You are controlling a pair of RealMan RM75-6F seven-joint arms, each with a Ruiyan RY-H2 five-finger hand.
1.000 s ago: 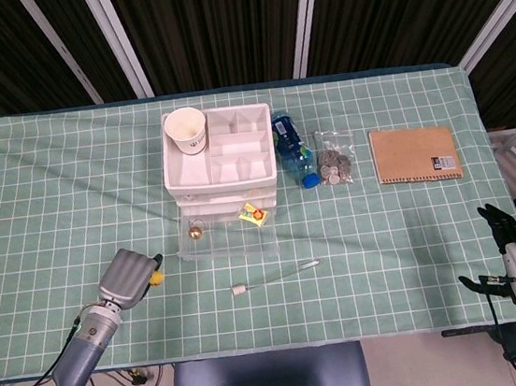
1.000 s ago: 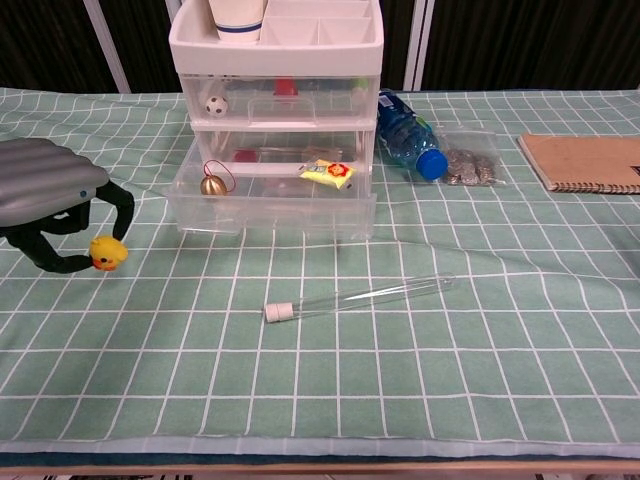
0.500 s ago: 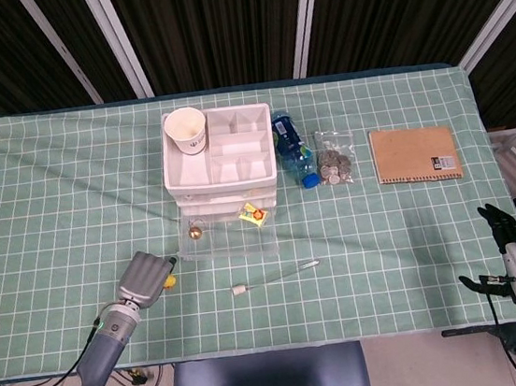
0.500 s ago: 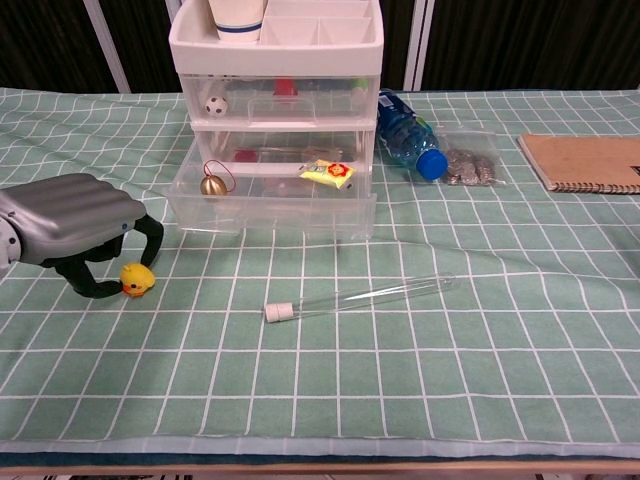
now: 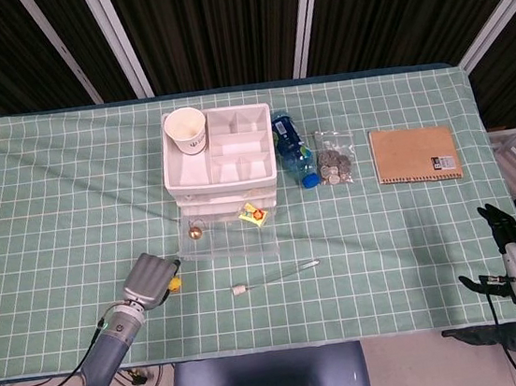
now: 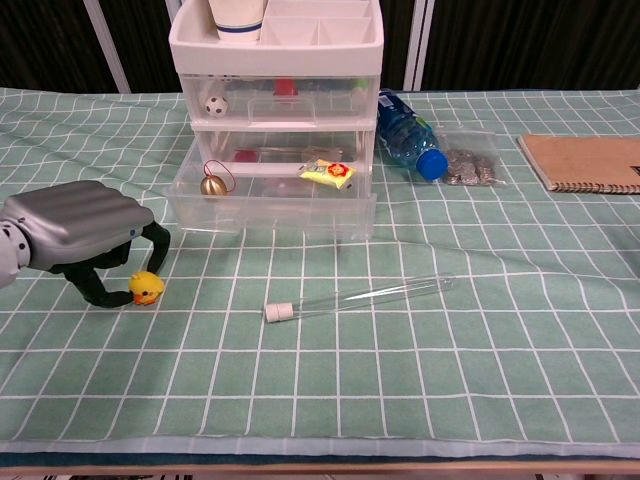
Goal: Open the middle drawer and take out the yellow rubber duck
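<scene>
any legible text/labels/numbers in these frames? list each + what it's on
None can be read.
Paper cup: blue mark, blurred.
Bottle: blue label, print too small.
Notebook: dark corner label, too small.
Yellow packet in the open drawer: red marking, illegible.

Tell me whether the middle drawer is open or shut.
Open. The clear plastic middle drawer juts forward past the white drawer unit, with a small gold bell and a yellow packet showing inside.
</scene>
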